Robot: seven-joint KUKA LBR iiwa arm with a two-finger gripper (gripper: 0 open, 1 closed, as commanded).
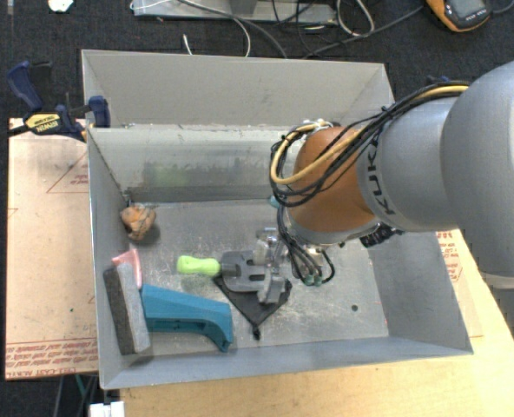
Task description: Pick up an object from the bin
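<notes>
Grey metal bin, floor centre near the front wall: end effector sits over a dark wedge-shaped piece, grip state can't tell; the piece looks light and rigid, so pinch across its thin flat sides.

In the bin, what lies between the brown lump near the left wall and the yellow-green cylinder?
Nothing: in the camera view the bin floor between the brown lump and the yellow-green cylinder is bare grey metal.

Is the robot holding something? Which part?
Can't tell. The tool is low over a black pointed thing in the bin, but whether it grips it isn't clear.
</notes>
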